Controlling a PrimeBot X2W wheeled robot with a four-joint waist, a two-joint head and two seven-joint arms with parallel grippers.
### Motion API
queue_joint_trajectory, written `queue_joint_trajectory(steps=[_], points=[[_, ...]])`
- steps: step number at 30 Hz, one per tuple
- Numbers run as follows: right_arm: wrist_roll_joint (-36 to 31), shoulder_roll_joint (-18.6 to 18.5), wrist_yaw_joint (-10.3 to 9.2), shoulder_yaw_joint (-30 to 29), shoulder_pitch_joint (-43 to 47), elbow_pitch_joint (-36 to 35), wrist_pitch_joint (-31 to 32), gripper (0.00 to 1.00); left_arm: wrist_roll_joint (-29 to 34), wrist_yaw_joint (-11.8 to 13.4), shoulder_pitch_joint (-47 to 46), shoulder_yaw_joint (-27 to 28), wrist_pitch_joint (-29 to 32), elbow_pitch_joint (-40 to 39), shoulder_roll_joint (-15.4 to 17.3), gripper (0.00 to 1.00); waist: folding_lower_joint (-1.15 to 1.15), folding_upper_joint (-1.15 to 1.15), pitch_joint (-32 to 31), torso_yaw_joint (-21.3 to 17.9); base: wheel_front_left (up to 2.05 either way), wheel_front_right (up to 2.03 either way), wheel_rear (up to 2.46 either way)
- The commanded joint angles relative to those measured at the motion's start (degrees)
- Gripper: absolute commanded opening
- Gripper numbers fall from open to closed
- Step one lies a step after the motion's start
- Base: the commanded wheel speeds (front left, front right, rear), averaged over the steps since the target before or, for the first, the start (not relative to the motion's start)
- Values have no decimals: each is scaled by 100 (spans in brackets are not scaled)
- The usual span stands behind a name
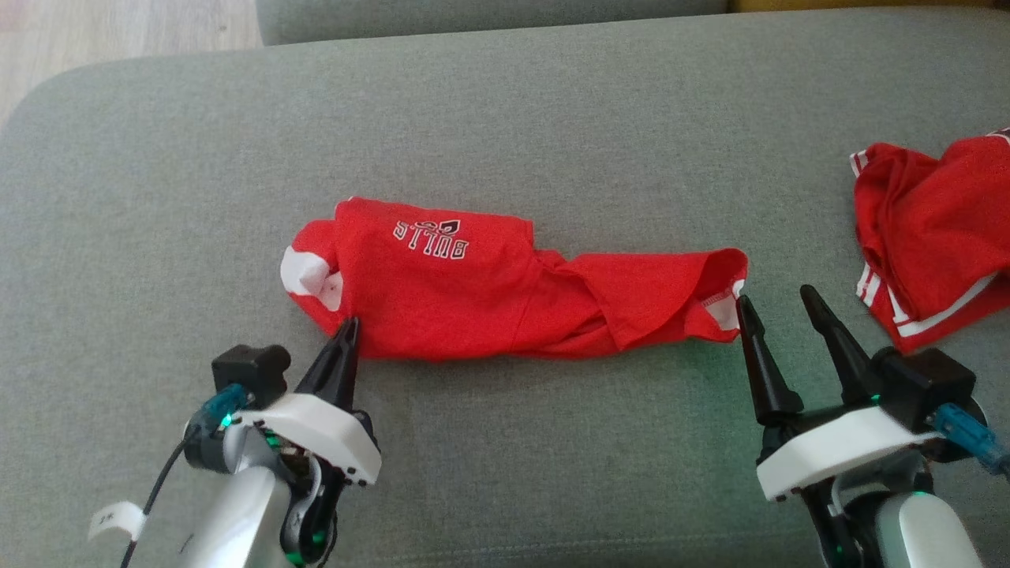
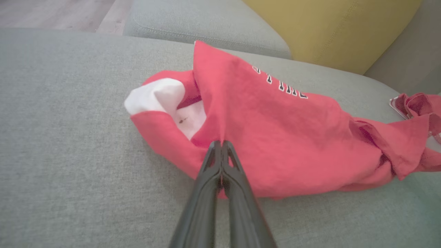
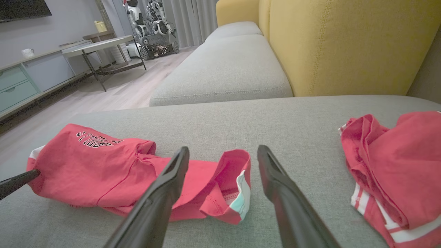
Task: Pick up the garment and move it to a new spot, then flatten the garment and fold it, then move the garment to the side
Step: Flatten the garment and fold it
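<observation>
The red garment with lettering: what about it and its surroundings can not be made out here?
1. Layers pinched by the left gripper: left wrist view, the shut gripper itself and the red garment's own fold cover them.
2. Its full shape: every view, it lies bunched over itself.
3. The striped garment's far part: head view and right wrist view, cut by the right edge.

- The left gripper [image 2: 221, 144], fingers pressed together, pinches a crease of the red garment [image 2: 275, 137].
- The garment lies crumpled on the grey sofa cushion [image 2: 69, 155].
- A yellow backrest [image 2: 330, 31] stands behind.
</observation>
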Motion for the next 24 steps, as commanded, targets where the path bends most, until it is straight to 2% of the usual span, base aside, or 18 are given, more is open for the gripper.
queue_joint_trajectory(steps=[1,6,11,17,21,24], points=[[99,-20,-4,94,-255,-147,-75,100,63,-16,-308,209,-135,-243,128,0,0,0,-38,22,0,0,0],[123,-19,-4,58,-244,-106,-80,100,180,60,-157,182,-240,-732,241,0,0,0,-150,92,0,0,0],[202,-19,-4,-56,-154,-83,-121,100,344,231,230,128,-102,-1997,465,0,0,0,-307,243,0,0,0],[290,-19,-4,-105,-117,-80,-151,100,496,357,360,88,412,-3529,762,0,0,0,-352,327,0,0,0],[337,-19,-4,-15,-226,-104,-167,100,503,287,13,136,734,-3845,923,0,0,0,-173,184,0,0,0],[344,-18,-4,26,-352,-120,-172,100,459,180,-453,242,858,-3568,1015,0,0,0,66,-24,0,0,0]])
